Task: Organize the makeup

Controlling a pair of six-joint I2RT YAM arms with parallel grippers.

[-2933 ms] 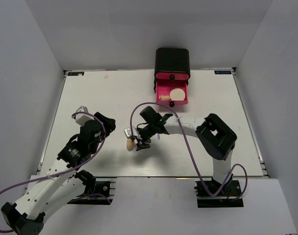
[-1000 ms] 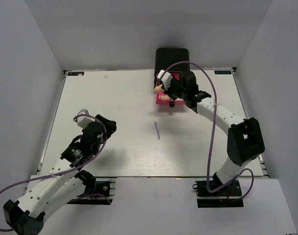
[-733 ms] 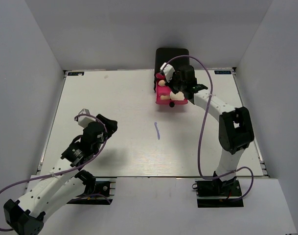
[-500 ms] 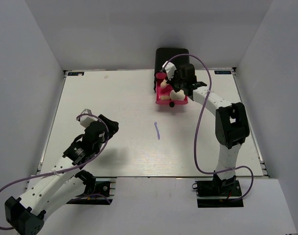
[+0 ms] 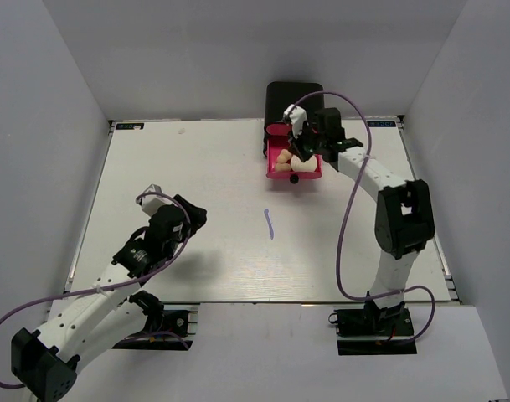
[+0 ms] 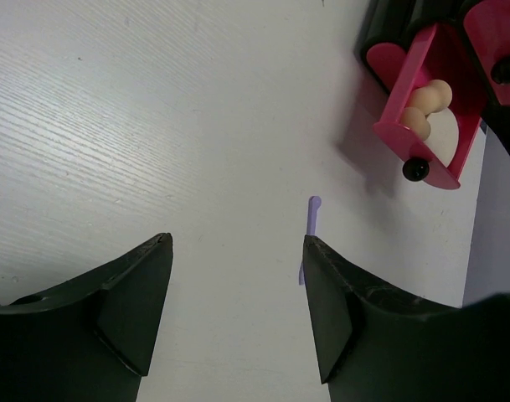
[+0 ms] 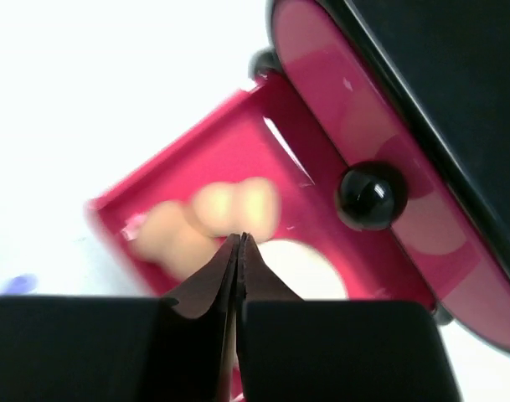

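Peach egg-shaped sponges [image 7: 236,206], thin purple stick [image 6: 311,219]

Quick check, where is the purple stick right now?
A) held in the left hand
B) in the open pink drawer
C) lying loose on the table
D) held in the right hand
C: the purple stick lies loose on the table, short of the pink drawer and apart from both the left hand and the right hand.
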